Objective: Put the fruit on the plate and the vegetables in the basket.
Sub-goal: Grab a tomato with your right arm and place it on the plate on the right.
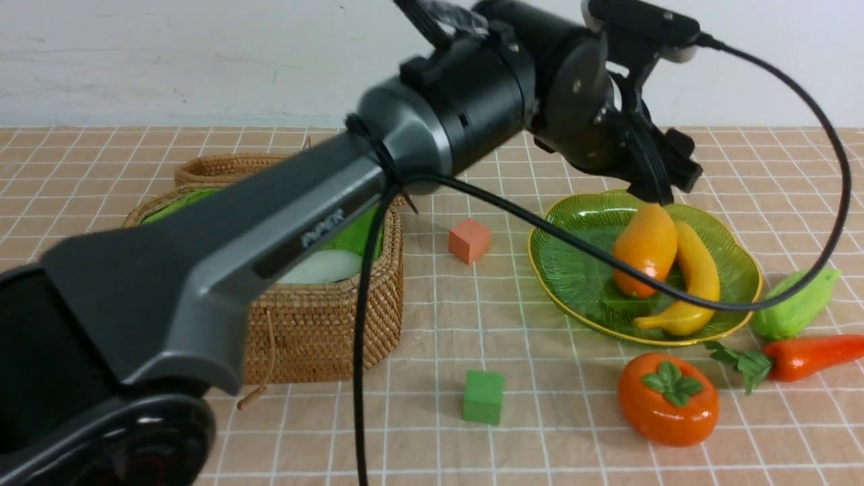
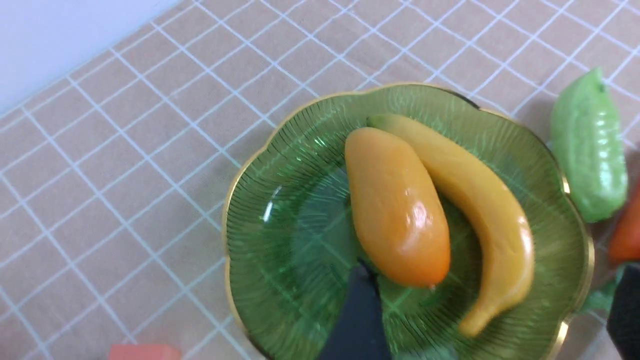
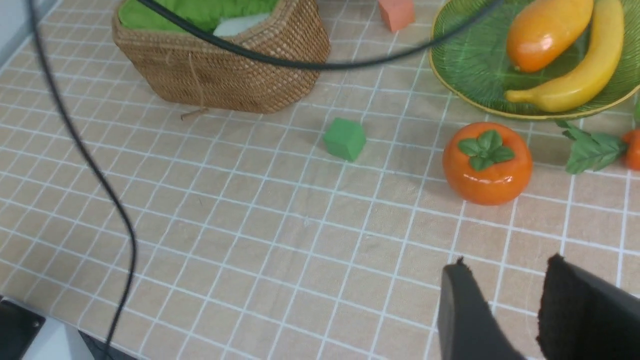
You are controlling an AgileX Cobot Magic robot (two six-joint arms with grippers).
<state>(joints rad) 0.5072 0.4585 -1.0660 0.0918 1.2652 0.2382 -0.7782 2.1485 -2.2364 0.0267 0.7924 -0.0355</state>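
at the left, the basket (image 1: 324, 331) is half hidden by the left arm, and a white radish (image 1: 324, 266) is seen inside it. a salmon cube (image 1: 469, 239) and a green cube (image 1: 483, 397) are seen on the surface (image 1: 432, 324). on the plate (image 1: 574, 277) the mango (image 1: 646, 246) and banana (image 1: 698, 270) are laid together. the left hand (image 1: 665, 182) is held just above them, wide open and empty. it should be raised straight up, so that the mango is not pushed. the persimmon (image 1: 668, 398) is found before the plate, near the right hand (image 3: 505, 310), which is open and empty. gourd (image 1: 796, 304) and carrot (image 1: 810, 354) are crowded beside the rim, and a cable (image 3: 310, 65) is hung across the plate.
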